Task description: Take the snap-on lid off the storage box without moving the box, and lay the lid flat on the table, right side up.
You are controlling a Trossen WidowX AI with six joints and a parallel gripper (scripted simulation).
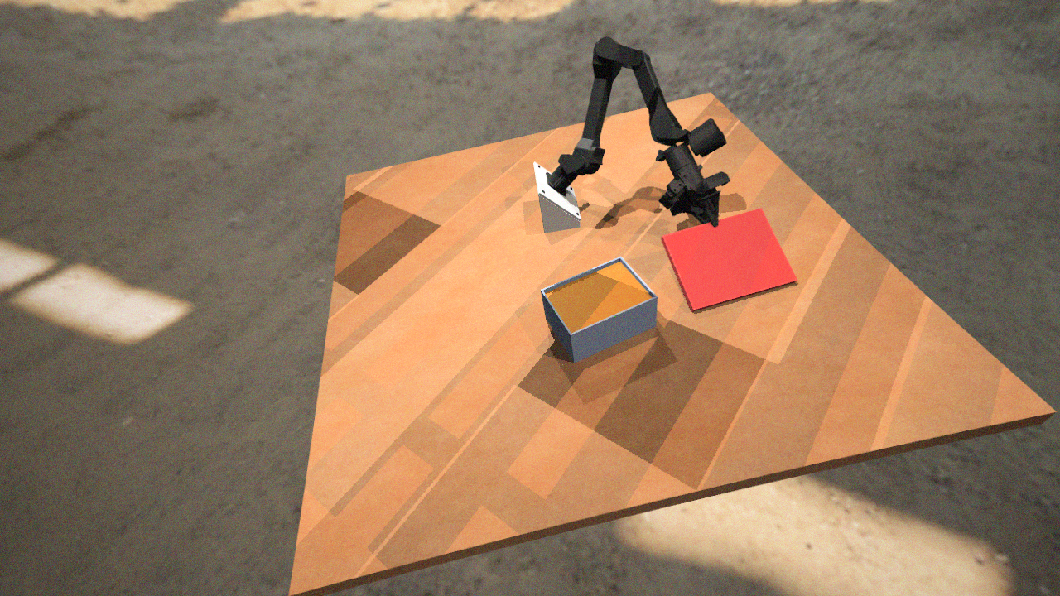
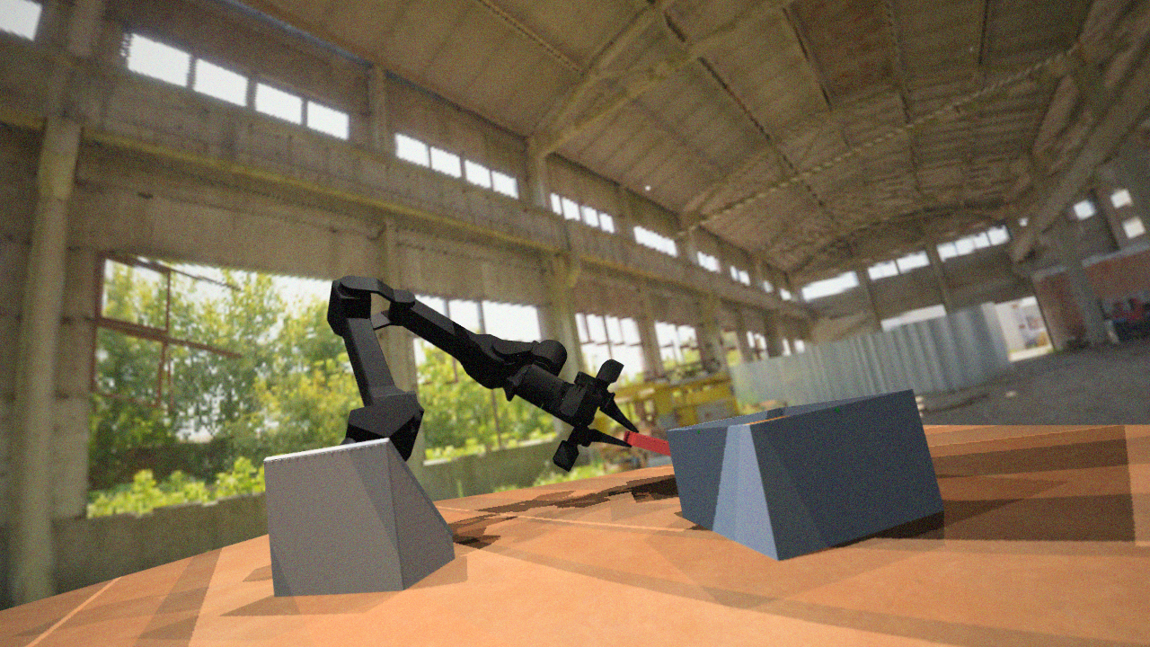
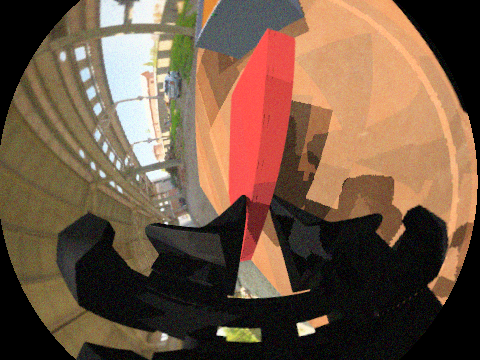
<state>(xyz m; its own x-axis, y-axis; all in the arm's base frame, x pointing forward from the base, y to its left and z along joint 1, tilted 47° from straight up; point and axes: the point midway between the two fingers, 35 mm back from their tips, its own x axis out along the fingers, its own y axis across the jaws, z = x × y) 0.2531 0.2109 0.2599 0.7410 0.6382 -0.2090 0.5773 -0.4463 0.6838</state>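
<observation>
While the blue-grey box (image 1: 614,331) (image 2: 812,474) (image 3: 250,25) stands uncovered, red lid (image 1: 729,261) (image 2: 648,443) (image 3: 260,115) edge-gripped between the fingers (image 1: 715,222) (image 2: 631,438).

An old industrial hall with bare concrete columns (image 2: 49,241), high windows (image 2: 218,83) and corrugated sheeting (image 2: 876,351).

Flat rectangular lid (image 1: 729,259) (image 2: 648,443) (image 3: 260,115): plain red. Open rectangular storage box (image 1: 614,333) (image 2: 844,474) (image 3: 250,25): slate blue outside, orange inside. Wooden tabletop (image 1: 415,333) (image 2: 562,595) (image 3: 380,100): orange-brown, striped lighter and darker; in the top view, dark brown patches at nine and six o'clock. Jointed arm (image 1: 596,107) (image 2: 450,333): black. Wedge-shaped base (image 1: 557,214) (image 2: 333,523): pale grey.
</observation>
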